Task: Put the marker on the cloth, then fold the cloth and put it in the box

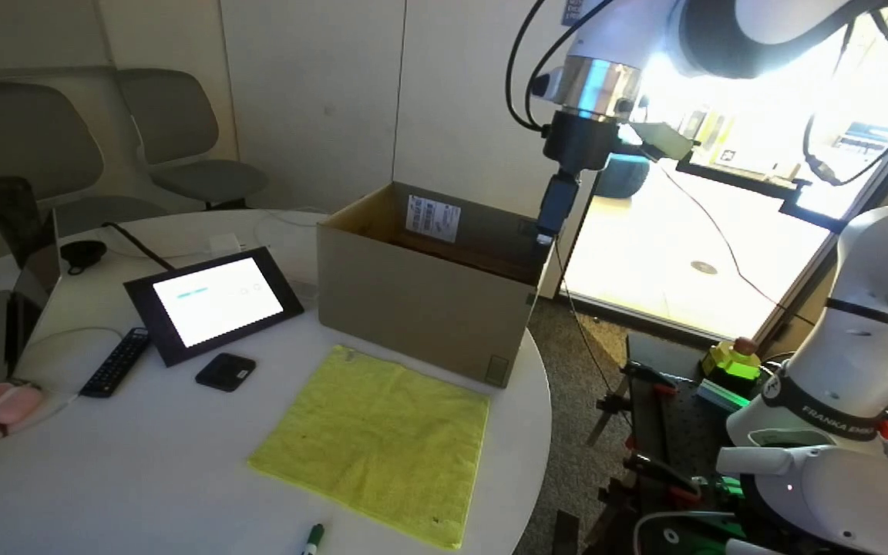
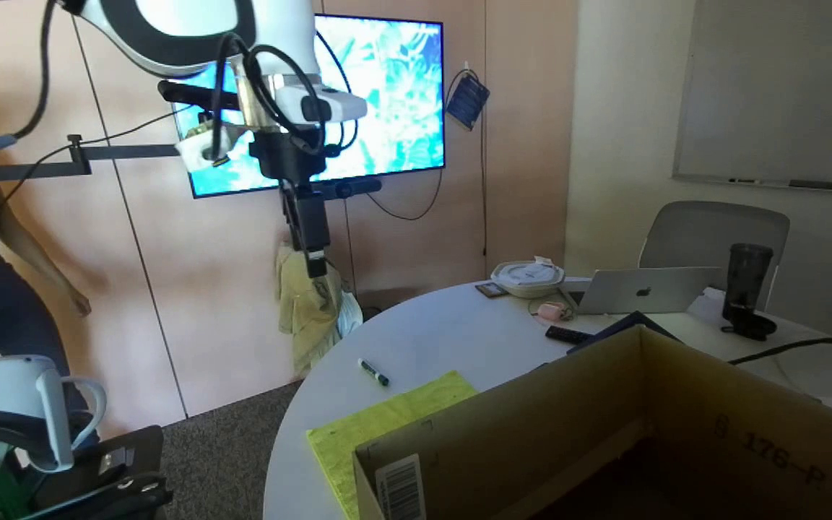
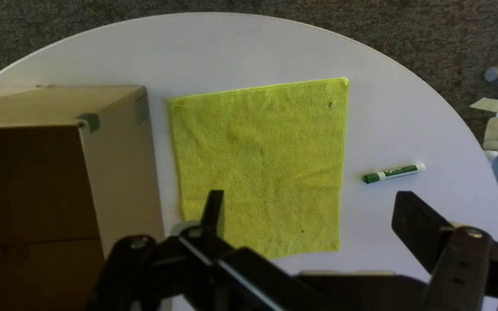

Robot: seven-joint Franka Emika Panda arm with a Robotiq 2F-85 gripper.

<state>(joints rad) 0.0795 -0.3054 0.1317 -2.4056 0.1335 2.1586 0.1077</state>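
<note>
The pincer point(image 3: 308, 211) stands with its tips well apart and nothing between them, hanging above the surface point(image 3: 253, 47) and, as far as the views show, touching none of the task's things. Beneath it, in the wrist view, the cloth point(image 3: 262, 155) lies spread out and lightly wrinkled; an exterior view shows all four corners, so no fold has been made. Past the cloth's edge farthest from the box point(image 3: 126, 172), the marker point(image 3: 394, 172) rests on the surface itself, near the cloth but apart from it, green cap toward it; the first step, then, is not done. On the opposite side the box stands with its top open, just beside the cloth, which is wholly outside it; the bottom of its inside is too dark to make out. Farther out, the tablet point(image 1: 216, 303), the remote point(image 1: 115, 364) and the small black block point(image 1: 224, 371) lie on the surface and seem to have no part in this. By my reckoning the task is at its very start, with everything left: pick up the marker, lay it on the cloth, fold the cloth over, then lift it into the box. The likely next move is down to the marker, whose thin, round body could roll if nudged.
</note>
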